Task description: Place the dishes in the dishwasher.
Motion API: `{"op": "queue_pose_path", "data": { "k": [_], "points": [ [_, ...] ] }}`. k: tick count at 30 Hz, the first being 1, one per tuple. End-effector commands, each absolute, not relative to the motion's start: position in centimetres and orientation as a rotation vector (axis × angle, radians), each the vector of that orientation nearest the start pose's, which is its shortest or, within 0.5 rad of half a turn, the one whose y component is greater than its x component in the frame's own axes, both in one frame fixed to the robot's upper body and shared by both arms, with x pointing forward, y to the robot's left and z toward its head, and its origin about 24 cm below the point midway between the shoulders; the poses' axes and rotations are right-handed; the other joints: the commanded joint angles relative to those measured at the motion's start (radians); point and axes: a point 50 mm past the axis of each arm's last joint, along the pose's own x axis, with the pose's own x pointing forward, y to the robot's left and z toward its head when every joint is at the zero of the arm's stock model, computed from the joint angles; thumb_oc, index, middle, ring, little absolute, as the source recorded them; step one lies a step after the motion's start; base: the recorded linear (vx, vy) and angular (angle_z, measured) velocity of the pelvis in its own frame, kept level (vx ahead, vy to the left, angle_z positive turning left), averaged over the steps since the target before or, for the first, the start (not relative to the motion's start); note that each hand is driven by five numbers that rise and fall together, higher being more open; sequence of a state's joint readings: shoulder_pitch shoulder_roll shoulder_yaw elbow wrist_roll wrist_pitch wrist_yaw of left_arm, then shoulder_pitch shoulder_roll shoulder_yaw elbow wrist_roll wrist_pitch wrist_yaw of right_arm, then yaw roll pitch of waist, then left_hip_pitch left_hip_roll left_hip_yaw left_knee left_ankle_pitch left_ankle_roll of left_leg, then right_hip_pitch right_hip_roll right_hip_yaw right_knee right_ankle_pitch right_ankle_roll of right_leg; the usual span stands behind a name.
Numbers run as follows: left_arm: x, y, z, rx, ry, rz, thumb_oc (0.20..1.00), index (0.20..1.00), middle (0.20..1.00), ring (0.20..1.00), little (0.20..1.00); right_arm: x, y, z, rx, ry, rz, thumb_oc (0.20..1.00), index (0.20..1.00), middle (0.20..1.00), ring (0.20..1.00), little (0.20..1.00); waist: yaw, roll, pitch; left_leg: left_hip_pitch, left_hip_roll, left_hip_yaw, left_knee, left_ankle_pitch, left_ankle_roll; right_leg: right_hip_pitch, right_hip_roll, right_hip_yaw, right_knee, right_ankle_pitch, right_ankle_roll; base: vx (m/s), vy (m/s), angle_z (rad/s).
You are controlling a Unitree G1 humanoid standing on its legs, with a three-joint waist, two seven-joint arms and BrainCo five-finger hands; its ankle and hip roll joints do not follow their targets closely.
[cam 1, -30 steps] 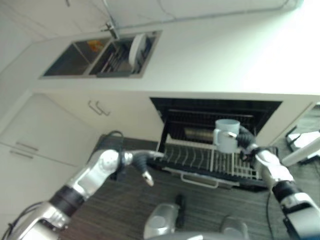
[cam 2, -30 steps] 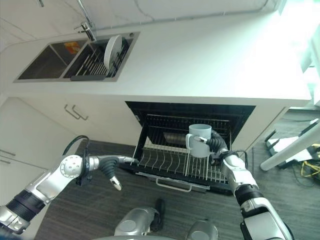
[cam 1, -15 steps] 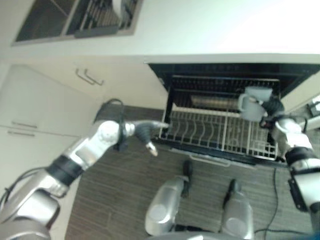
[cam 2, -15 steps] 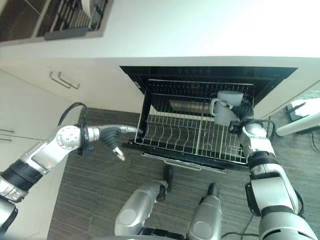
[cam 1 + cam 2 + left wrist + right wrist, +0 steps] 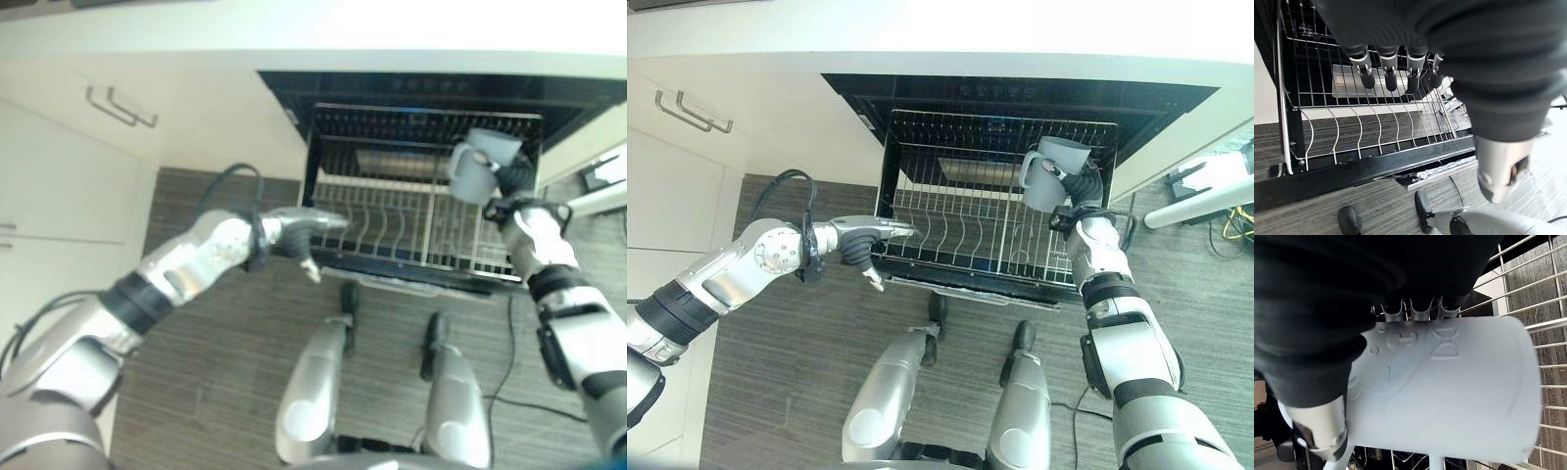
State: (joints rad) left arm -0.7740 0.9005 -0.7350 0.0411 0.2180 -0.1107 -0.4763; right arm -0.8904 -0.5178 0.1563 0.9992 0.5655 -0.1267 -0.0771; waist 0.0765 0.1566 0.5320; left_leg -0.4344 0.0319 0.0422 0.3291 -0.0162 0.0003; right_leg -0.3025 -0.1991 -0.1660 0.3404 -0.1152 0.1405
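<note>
A pale blue-grey mug (image 5: 1050, 174) with a handle hangs tilted above the right part of the pulled-out wire rack (image 5: 960, 257) of the open dishwasher (image 5: 1019, 103). My right hand (image 5: 1084, 188) is shut on the mug; its fingers curl round the mug's embossed side (image 5: 1449, 387) in the right wrist view. My left hand (image 5: 867, 233) is open, its straight fingers (image 5: 1388, 73) hovering by the rack's left front corner. The rack (image 5: 1366, 127) has rows of upright tines and nothing stands in it.
White cabinet doors with a bar handle (image 5: 691, 110) stand left of the dishwasher, under a white counter edge (image 5: 921, 39). Dark striped floor (image 5: 784, 392) lies in front. A white stand base with cables (image 5: 1215, 181) sits at the right.
The camera has tilted down, so the sink has left the picture. My right hand has carried the mug a little lower and closer over the rack's right side. The left hand has come lower by the rack's corner.
</note>
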Motion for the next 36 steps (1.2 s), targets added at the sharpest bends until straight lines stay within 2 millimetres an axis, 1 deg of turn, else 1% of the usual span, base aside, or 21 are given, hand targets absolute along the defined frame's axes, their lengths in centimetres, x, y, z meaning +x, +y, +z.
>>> {"op": "queue_pose_path", "data": {
  "k": [1, 3, 5, 8, 10, 11, 12, 21, 23, 25, 26, 28, 29, 32, 33, 36],
  "points": [
    [31.4, 12.9, 18.5, 1.417, -0.344, -0.883, 1.0, 1.0, 1.0, 1.0, 1.0, 39.6, -24.1, 15.3, -0.091, -0.07, -0.114, 0.2, 0.2, 0.2, 0.2, 0.2, 0.022, 0.048, -0.012, 0.03, -0.007, -0.002, -0.029, -0.043, -0.002, 0.012, -0.031, -0.057, -0.04, 0.07, 0.001, 0.0, 0.0, 0.0],
    [31.3, 12.7, 18.2, 1.415, -0.341, -0.891, 1.0, 1.0, 1.0, 1.0, 1.0, 39.7, -23.6, 14.8, -0.069, -0.055, -0.121, 0.2, 0.2, 0.2, 0.2, 0.2, 0.025, 0.051, -0.012, 0.03, -0.007, -0.002, -0.029, -0.043, -0.003, 0.013, -0.035, -0.062, -0.04, 0.072, 0.0, 0.0, 0.0, 0.0],
    [31.2, 12.7, 18.1, 1.409, -0.342, -0.89, 1.0, 1.0, 1.0, 1.0, 1.0, 39.6, -23.6, 14.5, -0.077, -0.043, -0.13, 0.2, 0.2, 0.2, 0.2, 0.2, 0.027, 0.055, -0.012, 0.028, -0.009, -0.003, -0.029, -0.043, -0.002, 0.011, -0.036, -0.064, -0.04, 0.073, -0.001, 0.0, 0.0, 0.0],
    [31.0, 12.5, 17.9, 1.407, -0.344, -0.893, 1.0, 1.0, 1.0, 1.0, 1.0, 39.6, -23.6, 14.0, -0.11, -0.019, -0.156, 0.2, 0.2, 0.2, 0.2, 0.2, 0.03, 0.061, -0.012, 0.021, -0.01, -0.003, -0.029, -0.041, -0.003, 0.006, -0.039, -0.066, -0.04, 0.076, -0.001, 0.0, 0.0, 0.0],
    [31.0, 12.5, 17.6, 1.405, -0.341, -0.89, 1.0, 1.0, 1.0, 1.0, 1.0, 39.5, -23.9, 13.6, -0.145, 0.0, -0.197, 0.2, 0.2, 0.2, 0.2, 0.2, 0.03, 0.065, -0.012, 0.017, -0.01, -0.001, -0.029, -0.04, -0.002, 0.0, -0.04, -0.067, -0.04, 0.081, -0.001, 0.0, 0.034, 0.01],
    [31.0, 12.6, 17.5, 1.404, -0.339, -0.889, 1.0, 1.0, 1.0, 1.0, 1.0, 39.4, -24.2, 13.6, -0.145, 0.0, -0.219, 0.915, 0.915, 0.915, 0.915, 0.915, 0.029, 0.066, -0.012, 0.016, -0.01, 0.0, -0.029, -0.04, -0.002, -0.002, -0.041, -0.067, -0.04, 0.082, -0.001, -0.01, 0.038, 0.0],
    [31.0, 12.6, 17.4, 1.405, -0.336, -0.889, 1.0, 1.0, 1.0, 1.0, 1.0, 39.3, -24.6, 13.6, -0.152, 0.004, -0.248, 1.0, 1.0, 1.0, 1.0, 1.0, 0.028, 0.067, -0.012, 0.013, -0.009, 0.001, -0.029, -0.041, -0.002, -0.006, -0.041, -0.066, -0.04, 0.084, -0.001, 0.0, 0.0, 0.0],
    [30.8, 12.5, 16.8, 1.395, -0.328, -0.899, 1.0, 1.0, 1.0, 1.0, 1.0, 39.3, -25.1, 14.3, -0.179, -0.029, -0.33, 1.0, 1.0, 1.0, 1.0, 1.0, 0.024, 0.078, -0.012, 0.011, -0.009, 0.006, -0.029, -0.041, -0.001, -0.015, -0.044, -0.062, -0.036, 0.088, -0.001, 0.0, 0.0, 0.0],
    [30.7, 12.4, 16.5, 1.39, -0.327, -0.9, 1.0, 1.0, 1.0, 1.0, 1.0, 39.2, -25.3, 14.6, -0.215, -0.052, -0.389, 1.0, 1.0, 1.0, 1.0, 1.0, 0.022, 0.083, -0.012, 0.014, -0.009, 0.009, -0.029, -0.042, -0.002, -0.015, -0.046, -0.061, -0.036, 0.088, -0.001, 0.0, 0.049, 0.0],
    [30.6, 12.4, 16.3, 1.381, -0.324, -0.899, 1.0, 1.0, 1.0, 1.0, 1.0, 38.9, -25.8, 15.4, -0.244, -0.107, -0.49, 1.0, 1.0, 1.0, 1.0, 1.0, 0.017, 0.089, -0.012, 0.016, -0.009, 0.012, -0.029, -0.042, -0.002, -0.017, -0.047, -0.057, -0.033, 0.088, -0.001, 0.0, 0.077, -0.02],
    [30.5, 12.4, 16.0, 1.371, -0.322, -0.898, 1.0, 1.0, 1.0, 1.0, 1.0, 38.7, -26.2, 16.2, -0.247, -0.159, -0.547, 1.0, 1.0, 1.0, 1.0, 1.0, 0.013, 0.095, -0.012, 0.021, -0.01, 0.014, -0.029, -0.044, -0.001, -0.016, -0.047, -0.053, -0.032, 0.087, -0.002, 0.01, 0.085, -0.01],
    [30.4, 12.4, 15.7, 1.362, -0.319, -0.899, 1.0, 1.0, 1.0, 1.0, 1.0, 38.7, -26.0, 16.9, -0.257, -0.214, -0.567, 1.0, 1.0, 1.0, 1.0, 1.0, 0.009, 0.1, -0.012, 0.025, -0.011, 0.016, -0.029, -0.047, 0.0, -0.015, -0.048, -0.048, -0.031, 0.085, -0.002, 0.0, 0.076, -0.1],
    [30.4, 12.4, 15.5, 1.353, -0.32, -0.901, 1.0, 1.0, 1.0, 1.0, 1.0, 38.7, -25.5, 17.7, -0.27, -0.257, -0.578, 1.0, 1.0, 1.0, 1.0, 1.0, 0.007, 0.107, -0.012, 0.028, -0.013, 0.017, -0.029, -0.048, 0.0, -0.015, -0.049, -0.044, -0.032, 0.085, -0.002, 0.0, 0.07, -0.15],
    [30.2, 12.4, 14.9, 1.337, -0.321, -0.9, 1.0, 1.0, 1.0, 1.0, 1.0, 38.3, -25.3, 18.5, -0.26, -0.33, -0.649, 1.0, 1.0, 1.0, 1.0, 1.0, 0.001, 0.118, -0.012, 0.033, -0.014, 0.02, -0.029, -0.051, 0.0, -0.016, -0.05, -0.037, -0.03, 0.083, -0.003, 0.0, 0.083, -0.07],
    [30.0, 12.4, 14.4, 1.326, -0.317, -0.896, 1.0, 1.0, 1.0, 1.0, 1.0, 37.7, -25.4, 18.9, -0.265, -0.406, -0.717, 1.0, 1.0, 1.0, 1.0, 1.0, -0.006, 0.124, -0.012, 0.036, -0.014, 0.022, -0.029, -0.053, 0.0, -0.017, -0.05, -0.032, -0.029, 0.081, -0.003, 0.01, 0.102, -0.12],
    [29.6, 12.4, 13.5, 1.303, -0.308, -0.89, 1.0, 1.0, 1.0, 1.0, 1.0, 36.9, -25.1, 19.3, -0.273, -0.491, -0.758, 1.0, 1.0, 1.0, 1.0, 1.0, -0.02, 0.136, -0.012, 0.042, -0.015, 0.027, -0.029, -0.057, 0.001, -0.02, -0.05, -0.02, -0.028, 0.078, -0.002, 0.01, 0.106, -0.09]
  ]
}}
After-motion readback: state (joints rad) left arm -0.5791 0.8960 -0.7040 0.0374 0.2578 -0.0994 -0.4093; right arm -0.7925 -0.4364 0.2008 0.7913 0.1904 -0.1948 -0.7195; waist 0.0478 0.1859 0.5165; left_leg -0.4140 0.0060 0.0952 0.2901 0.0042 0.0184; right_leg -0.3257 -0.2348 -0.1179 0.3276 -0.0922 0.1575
